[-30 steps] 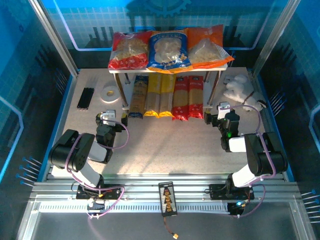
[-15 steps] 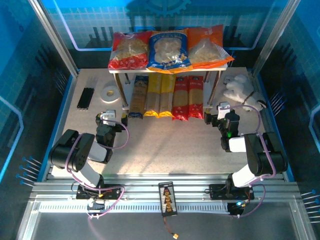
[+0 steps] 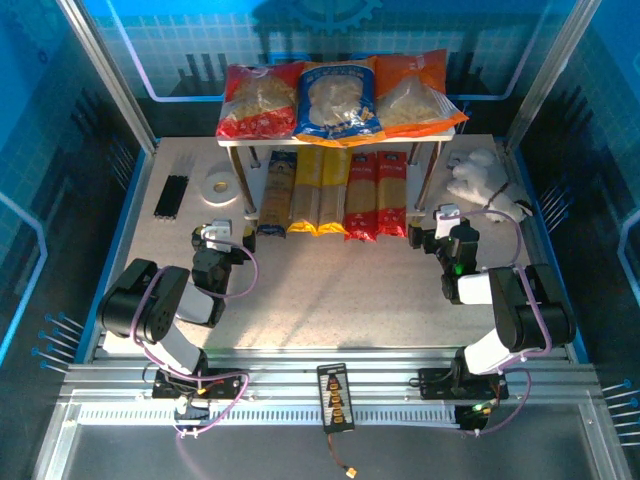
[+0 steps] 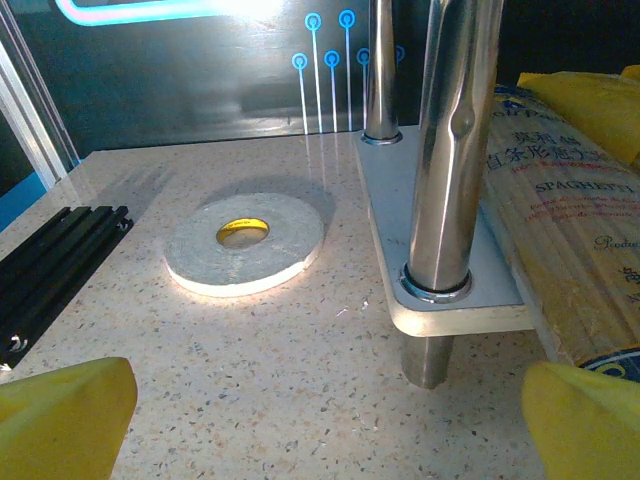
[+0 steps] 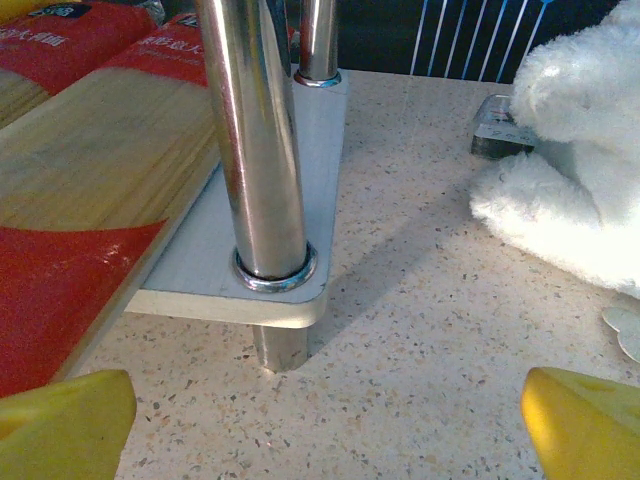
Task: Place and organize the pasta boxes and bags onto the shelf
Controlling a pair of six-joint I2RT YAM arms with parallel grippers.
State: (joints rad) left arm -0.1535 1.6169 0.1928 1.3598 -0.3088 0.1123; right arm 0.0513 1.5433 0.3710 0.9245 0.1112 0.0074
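Top board of the shelf [image 4: 395, 190]: red bag [image 3: 258, 100], blue bag [image 3: 337, 102] and orange bag [image 3: 415, 92] are laid side by side, left to right. Lower board: dark blue spaghetti pack [image 3: 277, 195], yellow packs [image 3: 320, 195] and red packs [image 3: 375, 197] are lined up lengthwise, touching. Placement is judged done; nothing of the task is left on the table [image 3: 330, 290].

Handling, as judged:
- Bags: light, soft, slick film, loose contents expected to shift. Best taken at a sealed end or pinched across a corner.
- Packs: light, fairly stiff, brittle strands inside. Best gripped across the narrow width near mid-length, not at the window.

Left gripper [image 3: 218, 235] is parked just near of the shelf's near-left post, jaws fully apart, nothing held or touched; tape roll [image 4: 245, 240] and black stick bundle [image 3: 171, 196] lie to its far left. Right gripper [image 3: 445, 222] is parked by the near-right post, jaws likewise wide, nothing held; white plush toy [image 5: 570, 170] lies to its far right.
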